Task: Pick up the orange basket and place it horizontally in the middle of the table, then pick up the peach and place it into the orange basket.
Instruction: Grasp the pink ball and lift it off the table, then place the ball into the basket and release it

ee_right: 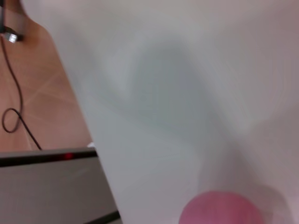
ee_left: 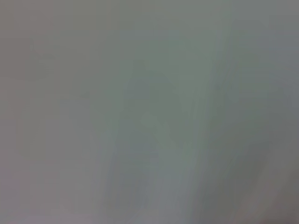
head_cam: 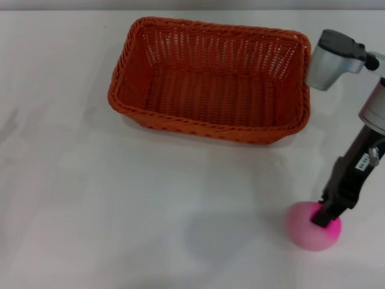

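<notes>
Right hand [head_cam: 328, 218] down on the round, smooth pink peach [head_cam: 313, 229], grip unclear; woven orange basket [head_cam: 210, 78] apart.

A thin black cable [ee_right: 14, 112] loops across the tan floor [ee_right: 42, 84] beside a grey panel [ee_right: 46, 191].

The right arm [head_cam: 376, 108] has a silver-grey cylindrical link capped with a dark grey end piece, followed by a pale grey wrist segment. Below it, the right gripper [head_cam: 325, 218] is a black, blocky assembly bearing a small white label with dark print and a small metallic fitting on its side.
</notes>
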`<state>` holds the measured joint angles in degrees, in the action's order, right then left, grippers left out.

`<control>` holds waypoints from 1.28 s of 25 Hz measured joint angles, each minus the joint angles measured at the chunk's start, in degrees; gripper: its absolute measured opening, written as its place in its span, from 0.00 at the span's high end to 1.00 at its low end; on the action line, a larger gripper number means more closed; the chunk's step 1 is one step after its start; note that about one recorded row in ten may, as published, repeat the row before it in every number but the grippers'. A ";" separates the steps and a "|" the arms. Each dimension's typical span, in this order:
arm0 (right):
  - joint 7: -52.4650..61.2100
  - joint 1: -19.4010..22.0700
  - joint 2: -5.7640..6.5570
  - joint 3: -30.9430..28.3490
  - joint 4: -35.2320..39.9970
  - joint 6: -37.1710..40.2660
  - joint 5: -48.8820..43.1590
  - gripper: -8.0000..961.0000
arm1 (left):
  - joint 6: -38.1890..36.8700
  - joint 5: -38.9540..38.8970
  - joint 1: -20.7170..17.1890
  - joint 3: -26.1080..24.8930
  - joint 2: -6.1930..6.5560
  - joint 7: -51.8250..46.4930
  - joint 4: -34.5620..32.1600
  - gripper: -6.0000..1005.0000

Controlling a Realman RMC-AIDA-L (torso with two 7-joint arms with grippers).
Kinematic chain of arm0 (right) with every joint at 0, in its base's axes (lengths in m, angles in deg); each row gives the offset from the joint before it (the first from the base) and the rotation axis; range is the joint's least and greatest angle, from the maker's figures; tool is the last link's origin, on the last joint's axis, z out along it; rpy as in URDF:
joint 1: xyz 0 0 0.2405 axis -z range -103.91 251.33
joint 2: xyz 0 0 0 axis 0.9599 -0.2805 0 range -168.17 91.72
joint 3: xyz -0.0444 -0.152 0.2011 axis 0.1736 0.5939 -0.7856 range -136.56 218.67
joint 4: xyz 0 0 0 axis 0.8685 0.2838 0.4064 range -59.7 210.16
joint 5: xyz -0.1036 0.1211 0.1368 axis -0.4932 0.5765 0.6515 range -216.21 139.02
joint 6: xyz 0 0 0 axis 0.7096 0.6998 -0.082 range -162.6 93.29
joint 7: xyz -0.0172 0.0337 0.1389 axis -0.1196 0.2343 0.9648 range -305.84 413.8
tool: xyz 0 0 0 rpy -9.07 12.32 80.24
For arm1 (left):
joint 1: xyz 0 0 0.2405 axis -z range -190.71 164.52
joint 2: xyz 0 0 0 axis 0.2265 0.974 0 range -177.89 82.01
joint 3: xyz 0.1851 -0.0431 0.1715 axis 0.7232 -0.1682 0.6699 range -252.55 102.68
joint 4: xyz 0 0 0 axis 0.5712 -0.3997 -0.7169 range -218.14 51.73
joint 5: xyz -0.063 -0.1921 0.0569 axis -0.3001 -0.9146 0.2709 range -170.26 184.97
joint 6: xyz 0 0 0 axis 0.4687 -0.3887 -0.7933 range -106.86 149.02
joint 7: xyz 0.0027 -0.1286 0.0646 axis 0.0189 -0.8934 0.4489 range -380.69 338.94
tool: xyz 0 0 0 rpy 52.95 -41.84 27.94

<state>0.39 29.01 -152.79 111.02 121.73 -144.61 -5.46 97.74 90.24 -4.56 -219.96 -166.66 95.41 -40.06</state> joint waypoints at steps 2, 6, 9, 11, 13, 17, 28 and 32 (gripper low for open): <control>-0.30 -0.24 0.53 1.27 0.04 -0.09 3.37 0.76 | 0.01 -0.08 -0.16 0.00 -0.05 -0.17 0.15 0.12; -0.25 -0.32 3.10 8.84 1.81 -0.28 15.51 0.78 | 0.07 -0.10 -0.20 -0.15 -0.01 -0.94 0.20 0.13; -0.66 -0.37 6.21 13.91 4.41 -0.29 28.85 0.80 | 0.10 -0.11 -0.19 -0.67 0.01 -1.35 0.27 0.13; -0.90 -0.39 8.00 15.69 6.89 -0.28 35.67 0.82 | 0.11 -0.10 -0.19 -0.76 0.01 -1.45 0.27 0.12; -1.26 -0.22 9.19 16.25 10.47 -0.25 40.96 0.84 | 0.18 -0.10 -0.19 -0.81 -0.03 -1.48 0.28 0.12; -2.84 -0.22 8.74 12.57 14.81 -0.12 42.23 0.87 | 0.59 -0.10 -0.25 -0.81 -0.09 -1.49 0.27 0.12; -10.96 -0.86 0.91 -8.70 21.60 5.58 20.27 0.94 | 1.85 -0.18 0.33 -0.78 -0.08 -1.38 0.37 0.12; -11.49 -0.39 0.01 -8.91 21.58 14.36 17.41 0.93 | 2.13 -0.58 0.07 -0.79 -0.03 -1.05 0.36 0.12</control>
<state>-11.10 28.62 -152.78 102.11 143.31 -130.25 11.95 99.87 89.66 -4.50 -220.74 -166.70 94.35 -39.70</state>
